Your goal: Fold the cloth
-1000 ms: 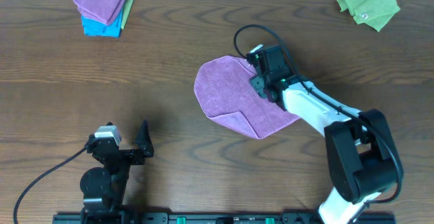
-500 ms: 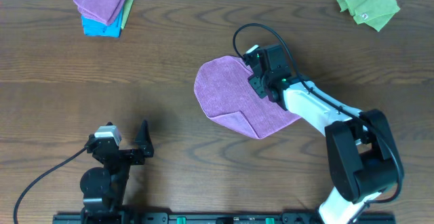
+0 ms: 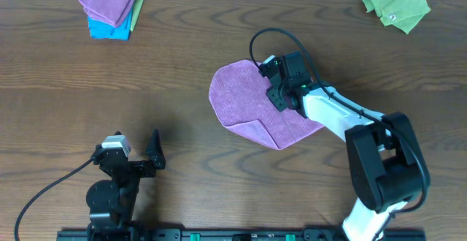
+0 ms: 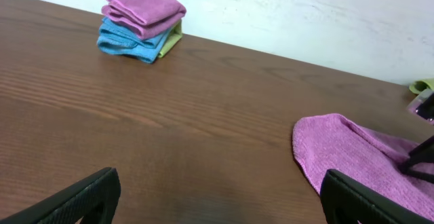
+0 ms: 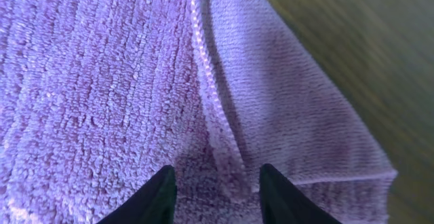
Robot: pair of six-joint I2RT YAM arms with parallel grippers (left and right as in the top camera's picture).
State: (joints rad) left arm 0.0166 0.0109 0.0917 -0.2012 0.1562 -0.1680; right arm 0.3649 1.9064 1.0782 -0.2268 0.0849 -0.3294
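Observation:
The purple cloth (image 3: 244, 102) lies partly folded at the table's middle, with a folded flap along its near edge. It also shows in the left wrist view (image 4: 352, 153) and fills the right wrist view (image 5: 102, 81). My right gripper (image 3: 271, 86) is low over the cloth's far right corner. In its wrist view the fingers (image 5: 215, 190) are apart and straddle a stitched hem, with nothing clamped. My left gripper (image 3: 135, 153) rests at the near left, open and empty (image 4: 217, 203), well away from the cloth.
A stack of folded purple, blue and green cloths (image 3: 111, 7) sits at the far left, also in the left wrist view (image 4: 139, 20). A crumpled green cloth (image 3: 395, 6) lies at the far right. The wooden table (image 5: 352, 34) shows beside the cloth.
My right gripper has crept slightly left and nearer to me over the cloth's far right corner. The cloth and the left arm have not moved.

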